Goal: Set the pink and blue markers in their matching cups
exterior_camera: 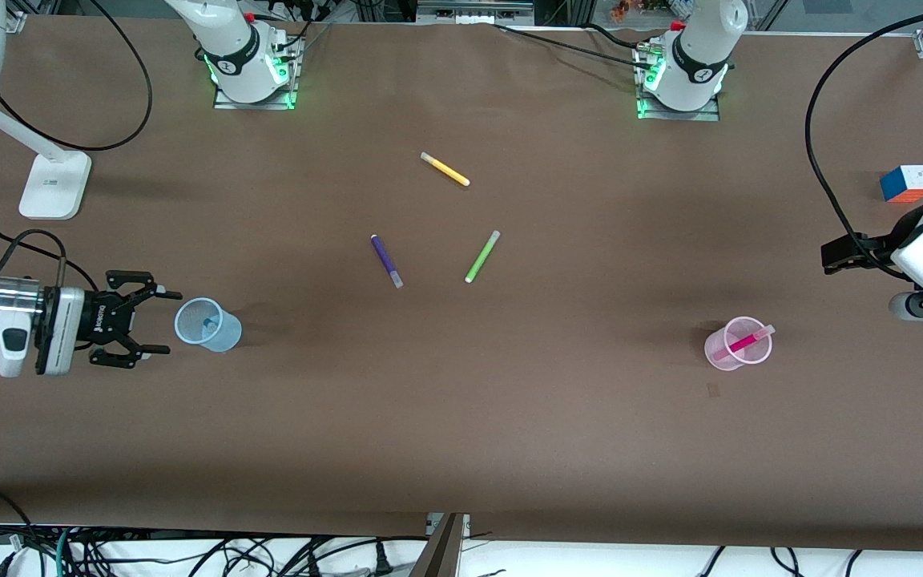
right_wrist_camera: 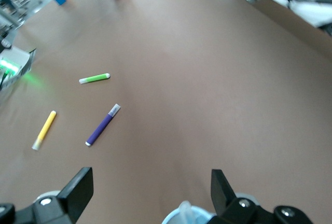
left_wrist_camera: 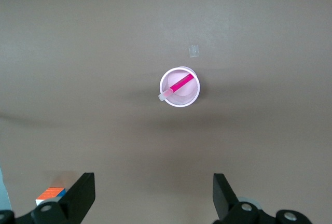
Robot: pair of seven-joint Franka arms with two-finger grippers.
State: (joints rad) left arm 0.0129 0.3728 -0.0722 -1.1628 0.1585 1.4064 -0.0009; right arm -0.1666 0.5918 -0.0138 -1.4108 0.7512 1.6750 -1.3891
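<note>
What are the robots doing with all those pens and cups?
They are sorting markers into cups of the same colour. The pink marker already leans inside the pink cup, and something blue sits in the blue cup, probably the blue marker. The right gripper is beside the blue cup with its jaws open, holding nothing. The left gripper is up over the table above the pink cup, also open and empty. The purple marker, green marker and yellow marker lie loose mid-table.
</note>
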